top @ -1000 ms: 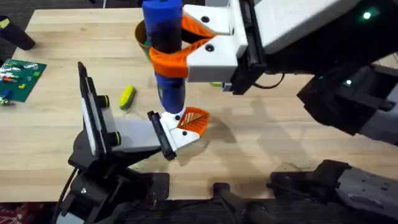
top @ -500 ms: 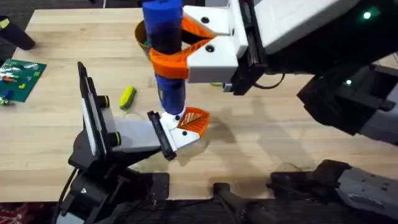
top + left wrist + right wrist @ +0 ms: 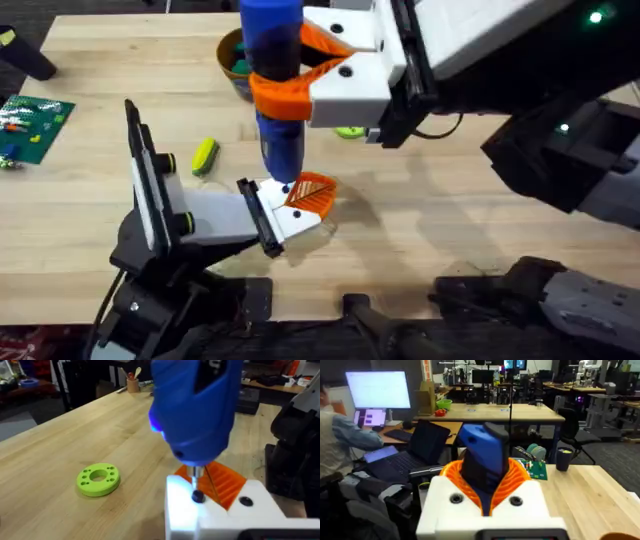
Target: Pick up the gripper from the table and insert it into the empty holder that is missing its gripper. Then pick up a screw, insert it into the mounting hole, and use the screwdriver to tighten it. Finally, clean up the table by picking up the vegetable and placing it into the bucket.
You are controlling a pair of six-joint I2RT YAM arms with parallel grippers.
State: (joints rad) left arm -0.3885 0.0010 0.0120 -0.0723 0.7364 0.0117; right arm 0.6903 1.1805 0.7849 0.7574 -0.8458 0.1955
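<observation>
Orange fingers of the right gripper (image 3: 300,70) clamp the white-lettered screwdriver (image 3: 275,90); left fingers' state unclear.

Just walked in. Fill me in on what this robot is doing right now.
The right gripper holds the blue screwdriver upright, its tip set on a screw in the white holder. The small orange gripper is already seated in that holder, so this looks like the tightening step. The yellow and green vegetable lies on the table, not yet in the bucket at the far side. A green ring also lies on the table.
</observation>
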